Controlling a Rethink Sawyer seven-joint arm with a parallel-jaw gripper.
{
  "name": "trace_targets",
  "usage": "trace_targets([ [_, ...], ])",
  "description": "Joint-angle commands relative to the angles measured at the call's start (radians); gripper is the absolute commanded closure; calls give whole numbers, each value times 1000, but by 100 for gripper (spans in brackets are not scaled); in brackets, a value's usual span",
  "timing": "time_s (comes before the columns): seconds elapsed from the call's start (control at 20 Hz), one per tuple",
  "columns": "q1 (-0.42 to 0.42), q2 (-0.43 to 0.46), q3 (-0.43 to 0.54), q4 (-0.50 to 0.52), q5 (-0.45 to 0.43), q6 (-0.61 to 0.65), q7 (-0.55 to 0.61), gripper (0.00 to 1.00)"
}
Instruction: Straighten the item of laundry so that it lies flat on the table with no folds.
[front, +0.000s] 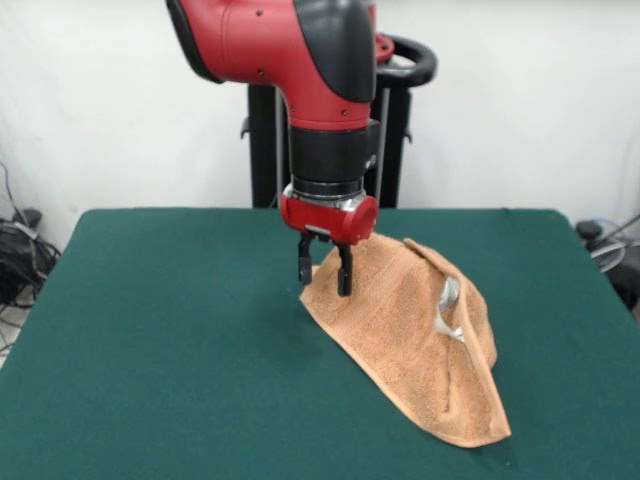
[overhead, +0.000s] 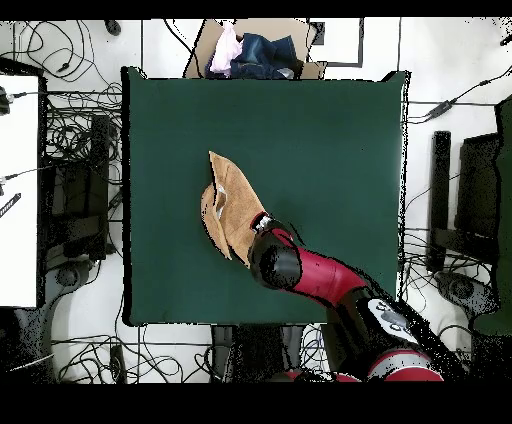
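Hanging: the gripper (front: 324, 272) comes down from the red and black arm (front: 300, 50) at the left upper corner of the towel (front: 415, 330).
Fingers: two dark fingers (front: 344, 272) point down with a wide gap between them; the towel's edge lies just at the left finger, but it is not clear if cloth is pinched between them.
Towel place: it lies on the green table (front: 150, 330), right of the middle in the front view; in the overhead view the towel (overhead: 232, 208) is left of the middle, with the arm (overhead: 310, 275) over its lower end.
Towel shape: not flat; it is folded to a long, narrow form, with one ridge standing up and a pointed corner toward the camera in the front view.
Detail: a small pale patch (front: 450, 308) shows in a fold on the right side.
Outside the table: a heap of clothes (overhead: 250, 52) at the top edge in the overhead view, and cables (overhead: 70, 150) on the floor.
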Motion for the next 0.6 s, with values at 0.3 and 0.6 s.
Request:
trace_targets([
  [0.3, -22, 83, 50, 65, -83, -29, 121, 0],
  [0.6, -1, 131, 22, 32, -108, -68, 129, 0],
])
